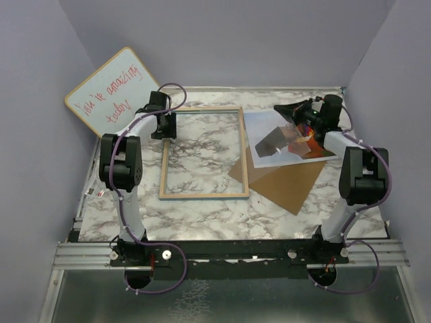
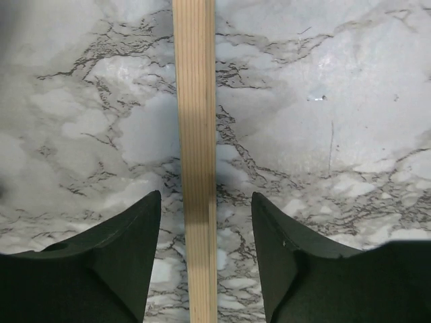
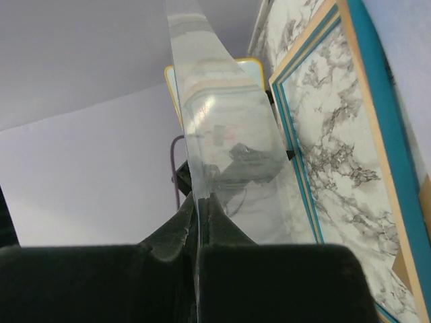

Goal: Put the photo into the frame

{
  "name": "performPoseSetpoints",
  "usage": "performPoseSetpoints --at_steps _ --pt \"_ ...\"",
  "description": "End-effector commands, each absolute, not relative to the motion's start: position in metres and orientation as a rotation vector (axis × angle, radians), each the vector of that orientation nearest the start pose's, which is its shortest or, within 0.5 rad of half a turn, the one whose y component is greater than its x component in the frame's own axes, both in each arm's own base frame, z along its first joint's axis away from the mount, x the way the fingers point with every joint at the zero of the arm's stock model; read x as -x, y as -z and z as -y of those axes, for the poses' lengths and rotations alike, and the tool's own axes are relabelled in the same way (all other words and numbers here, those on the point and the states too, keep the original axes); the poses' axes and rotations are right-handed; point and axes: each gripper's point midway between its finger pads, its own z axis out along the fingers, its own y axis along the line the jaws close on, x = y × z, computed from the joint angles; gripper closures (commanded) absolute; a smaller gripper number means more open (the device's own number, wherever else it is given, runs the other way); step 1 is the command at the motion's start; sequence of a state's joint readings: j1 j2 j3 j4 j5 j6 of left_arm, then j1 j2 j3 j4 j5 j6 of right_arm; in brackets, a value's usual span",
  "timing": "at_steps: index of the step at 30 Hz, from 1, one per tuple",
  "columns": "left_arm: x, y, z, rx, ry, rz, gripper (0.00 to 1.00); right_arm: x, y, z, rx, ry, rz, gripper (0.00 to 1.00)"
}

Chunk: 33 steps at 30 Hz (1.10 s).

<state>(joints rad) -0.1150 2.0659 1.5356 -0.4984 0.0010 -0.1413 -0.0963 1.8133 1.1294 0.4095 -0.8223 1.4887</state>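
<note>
The whiteboard (image 1: 108, 91) leaned against the back-left wall, out of the way. To its right, the left gripper (image 2: 206, 202) hung over the frame (image 1: 202, 195) near its far-left corner. Its jaws stood moderately apart and straddled the pale wood rail with a gap on each side, likely placed to steady the frame, though nothing was gripped. The frame lay flat, wood side up, mid-worktop (image 1: 202, 219). Marble showed through its opening, so the photo was not in it yet. The photo (image 1: 306, 141) sat just right of the frame, over the brown backing board (image 1: 289, 185) and under the right gripper (image 3: 196, 202). Those jaws were pinched tight on a thin glossy sheet (image 3: 222, 134), lifted and curling — probably to clear or carry it. That sheet was a clear cover, not the photo itself. Only an orange patch of the print showed, and the gripper and the sheet hid much of the rest.
</note>
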Motion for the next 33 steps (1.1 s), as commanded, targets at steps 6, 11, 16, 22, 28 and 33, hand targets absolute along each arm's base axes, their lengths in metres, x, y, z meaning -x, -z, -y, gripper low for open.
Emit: performPoseSetpoints --at_steps 6,11,16,22,28,33 --pt "-0.491 -0.124 0.037 0.178 0.041 -2.420 0.39 -0.493 -0.213 -0.185 -0.926 -1.672 -1.837 1.00" --pt "-0.490 -0.126 0.027 0.228 0.007 -2.410 0.46 -0.493 -0.197 -0.216 -0.973 -1.697 -1.840 0.99" --pt "-0.488 -0.109 0.022 0.274 -0.009 -2.440 0.54 -0.496 -0.185 -0.234 -1.002 -1.680 -1.819 1.00" --pt "-0.489 -0.081 0.027 0.292 0.020 -2.482 0.63 -0.500 -0.173 -0.243 -1.035 -1.689 -1.757 1.00" --pt "-0.487 -0.067 0.027 0.300 0.013 -2.495 0.64 -0.502 -0.166 -0.252 -1.073 -1.691 -1.757 1.00" --pt "-0.486 -0.057 0.025 0.308 -0.001 -2.507 0.70 -0.502 -0.152 -0.257 -1.132 -1.657 -1.779 0.99"
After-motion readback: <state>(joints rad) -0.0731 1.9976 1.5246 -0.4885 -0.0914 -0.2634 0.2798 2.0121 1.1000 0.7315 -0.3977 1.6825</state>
